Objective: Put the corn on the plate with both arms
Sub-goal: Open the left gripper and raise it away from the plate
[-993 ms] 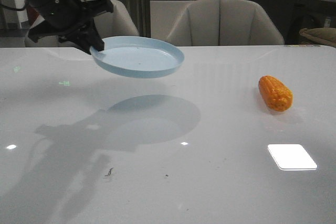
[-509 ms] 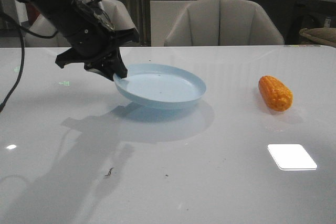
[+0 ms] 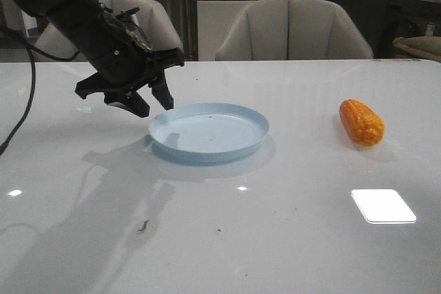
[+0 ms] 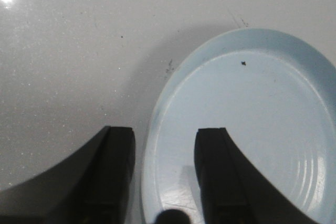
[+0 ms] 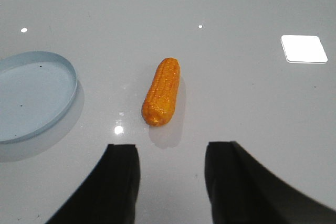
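Observation:
The pale-blue plate (image 3: 209, 131) lies flat on the white table, left of centre. My left gripper (image 3: 153, 103) hangs open just above the plate's left rim. In the left wrist view that gripper (image 4: 165, 142) straddles the rim of the plate (image 4: 252, 129), one finger outside and one over the inside, holding nothing. The orange corn (image 3: 361, 122) lies on the table to the right, well apart from the plate. In the right wrist view the corn (image 5: 161, 92) lies a short way ahead of my open right gripper (image 5: 170, 153), with the plate (image 5: 31, 95) off to one side.
Beige chairs (image 3: 289, 29) stand behind the table's far edge. A bright reflection patch (image 3: 383, 205) shows on the glossy table (image 3: 275, 239) at the front right. The left arm's cable (image 3: 21, 111) hangs at the far left.
My left arm carried the plate down and rightward from mid-air onto the table, then let go of its rim and opened. The corn has not moved.

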Controlling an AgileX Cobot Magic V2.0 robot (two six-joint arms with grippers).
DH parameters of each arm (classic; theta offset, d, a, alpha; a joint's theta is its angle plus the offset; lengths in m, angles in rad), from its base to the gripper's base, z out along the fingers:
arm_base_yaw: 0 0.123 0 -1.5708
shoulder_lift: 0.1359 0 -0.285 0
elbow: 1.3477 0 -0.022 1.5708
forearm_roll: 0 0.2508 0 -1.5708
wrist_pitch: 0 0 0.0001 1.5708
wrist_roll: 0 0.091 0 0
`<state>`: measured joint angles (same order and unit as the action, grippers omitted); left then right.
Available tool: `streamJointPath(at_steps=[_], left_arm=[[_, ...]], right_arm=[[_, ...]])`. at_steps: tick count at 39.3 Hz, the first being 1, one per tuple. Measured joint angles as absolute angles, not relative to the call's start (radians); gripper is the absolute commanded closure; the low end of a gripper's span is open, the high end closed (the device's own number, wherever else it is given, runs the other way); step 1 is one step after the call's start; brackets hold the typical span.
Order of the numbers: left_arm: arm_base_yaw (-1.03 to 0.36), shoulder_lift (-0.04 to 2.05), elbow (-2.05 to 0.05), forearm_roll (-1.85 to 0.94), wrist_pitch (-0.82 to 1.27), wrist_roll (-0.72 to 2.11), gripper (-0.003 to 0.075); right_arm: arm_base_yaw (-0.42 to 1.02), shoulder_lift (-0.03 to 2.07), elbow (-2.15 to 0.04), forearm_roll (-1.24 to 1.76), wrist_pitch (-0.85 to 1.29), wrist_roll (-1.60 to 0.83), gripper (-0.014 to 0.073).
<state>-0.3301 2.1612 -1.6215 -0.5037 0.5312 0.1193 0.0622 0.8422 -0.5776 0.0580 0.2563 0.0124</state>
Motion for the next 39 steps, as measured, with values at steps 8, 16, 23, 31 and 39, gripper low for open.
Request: streamJointPath(at_steps=[8, 16, 23, 31, 39], left_arm=[[-0.285, 2.161, -1.695, -0.504, 0.683, 0.119, 0.0344], [-0.202, 2.081, -1.727, -0.502, 0.728, 0.189, 0.0344], [-0.157, 1.908, -1.731, -0.487, 0.756, 0.384, 0.0344], [-0.130, 1.697, -1.631, -0.483, 0.768, 0.486, 0.0344], [-0.082, 1.471, -1.295, -0.472, 0.590, 0.495, 0.0344]], right_arm=[[0.062, 0.842, -0.578, 0.060, 0.256, 0.012, 0.0180], [0.062, 0.842, -0.578, 0.067, 0.248, 0.012, 0.0180], [0.062, 0.842, -0.578, 0.067, 0.250, 0.012, 0.0180], [0.062, 0.842, -0.578, 0.086, 0.288, 0.013, 0.0180], [0.062, 0.842, -0.578, 0.114, 0.339, 0.015, 0.0179]])
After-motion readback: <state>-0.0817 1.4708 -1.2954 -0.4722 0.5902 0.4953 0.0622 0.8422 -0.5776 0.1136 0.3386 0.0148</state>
